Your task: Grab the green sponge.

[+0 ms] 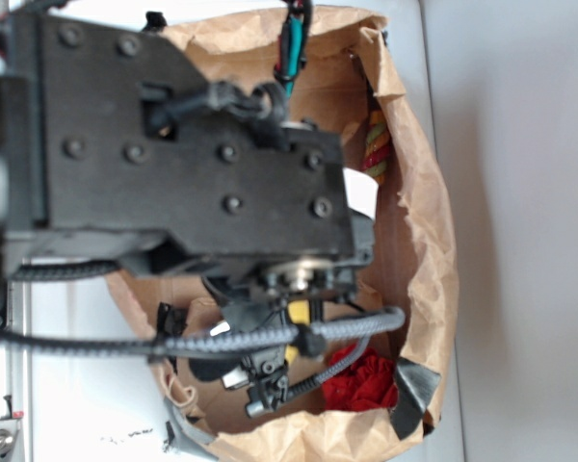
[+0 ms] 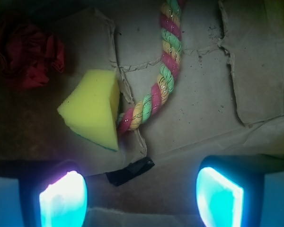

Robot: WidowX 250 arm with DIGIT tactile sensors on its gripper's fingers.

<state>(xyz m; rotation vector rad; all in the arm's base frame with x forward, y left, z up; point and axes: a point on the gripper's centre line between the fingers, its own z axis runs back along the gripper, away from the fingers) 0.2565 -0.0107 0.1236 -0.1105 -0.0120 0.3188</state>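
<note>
Brown paper bag floor (image 2: 199, 118), creased and torn | far left: red cloth wad (image 2: 26, 52) | green sponge (image 2: 92, 109) left of centre (yellow face up), touching twisted rope (image 2: 163, 66) on its right | gripper (image 2: 142, 198) hovering clear, jaws apart, empty | risk: sponge off-centre leftward, straight descent could snag rope instead.

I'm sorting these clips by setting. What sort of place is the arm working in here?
Likely a lab bench setup: a plain pale tabletop holds an open brown paper bag, and inside lie a sponge, a rope and a red cloth.
</note>
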